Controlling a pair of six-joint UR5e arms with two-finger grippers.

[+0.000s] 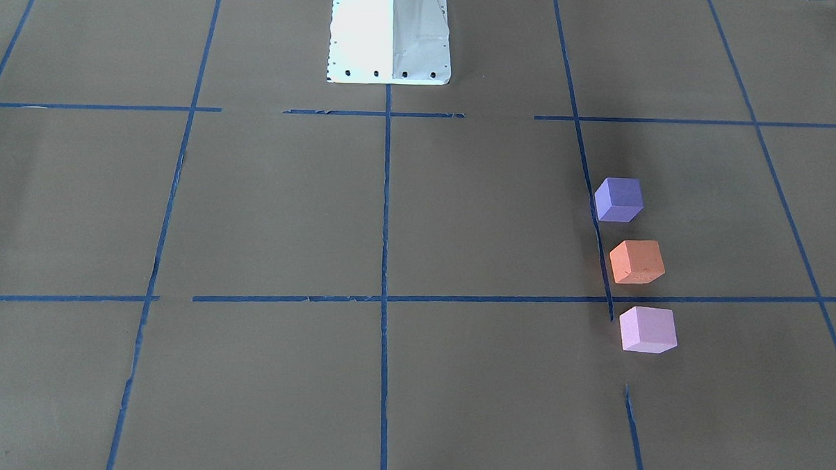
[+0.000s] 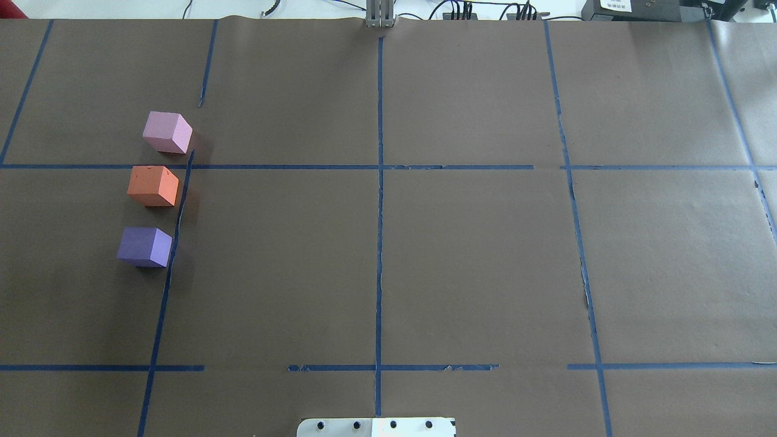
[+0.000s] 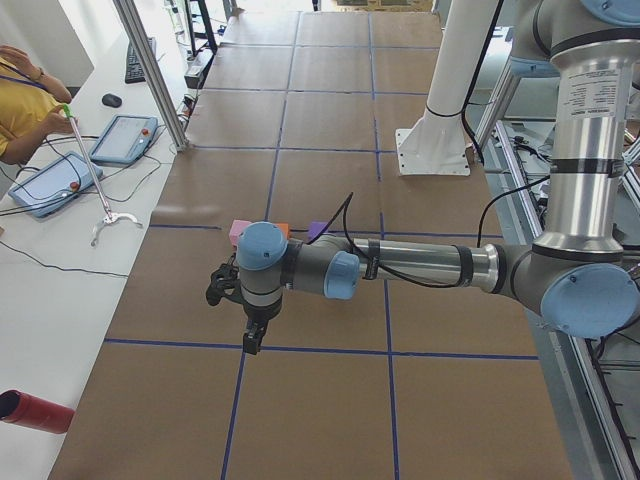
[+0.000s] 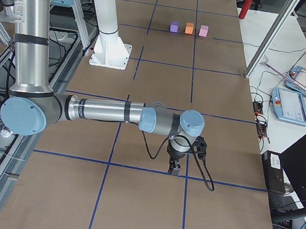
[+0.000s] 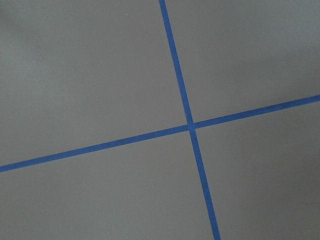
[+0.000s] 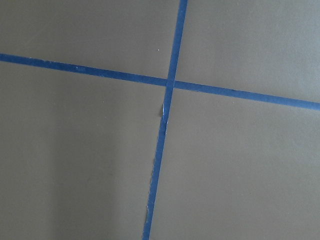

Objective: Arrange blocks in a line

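Three foam cubes stand in a line on the robot's left side of the table, a small gap between each. In the overhead view the pale pink block [image 2: 167, 132] is farthest, the orange block [image 2: 153, 186] in the middle, the purple block [image 2: 144, 246] nearest the robot. They show in the front view too: purple [image 1: 619, 199], orange [image 1: 637, 261], pink [image 1: 647, 329]. The left gripper [image 3: 253, 343] hangs over a tape crossing, out past the blocks, toward the table's left end. The right gripper [image 4: 174, 170] hangs over a tape crossing on the table's right side. I cannot tell whether either is open or shut.
The white robot base [image 1: 390, 36] stands at the table's middle edge. Blue tape lines [image 2: 380, 212] form a grid on brown paper. An operator [image 3: 25, 105] with a grabber stick and tablets [image 3: 122, 138] are at a side bench. A red cylinder [image 3: 35, 411] lies there.
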